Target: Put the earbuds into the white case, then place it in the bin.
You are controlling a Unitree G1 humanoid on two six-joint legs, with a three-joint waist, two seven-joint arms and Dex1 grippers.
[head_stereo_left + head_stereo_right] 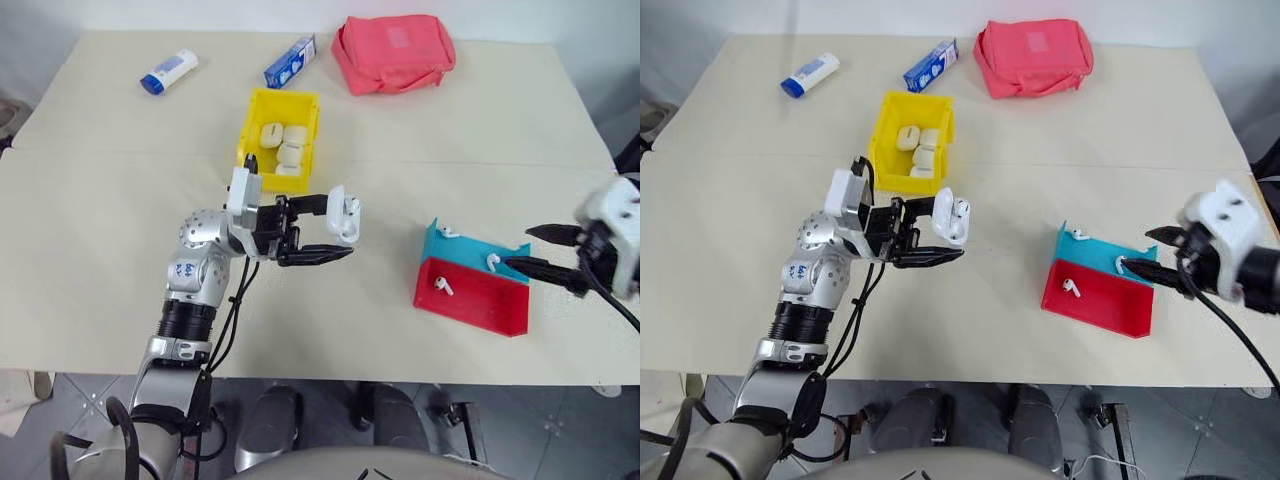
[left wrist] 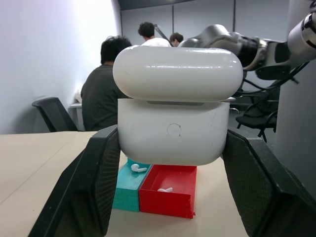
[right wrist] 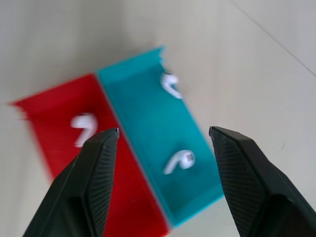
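My left gripper (image 1: 335,228) is shut on the white case (image 1: 343,214), which it holds above the middle of the table with the lid ajar. In the left wrist view the case (image 2: 175,133) sits between the two black fingers. At the right, three earbuds lie in a red and teal tray (image 1: 480,305): two in the teal half (image 1: 447,231) (image 1: 492,262) and one in the red half (image 1: 443,286). My right gripper (image 1: 520,248) is open at the tray's right end, its tips over the teal half near one earbud (image 3: 180,160). The yellow bin (image 1: 252,112) stands behind the case.
Several cream cases (image 1: 283,143) lie in the bin. At the back are a pink pouch (image 1: 392,52), a blue and white box (image 1: 290,61) and a white tube with a blue cap (image 1: 169,71). People (image 2: 106,89) sit beyond the table.
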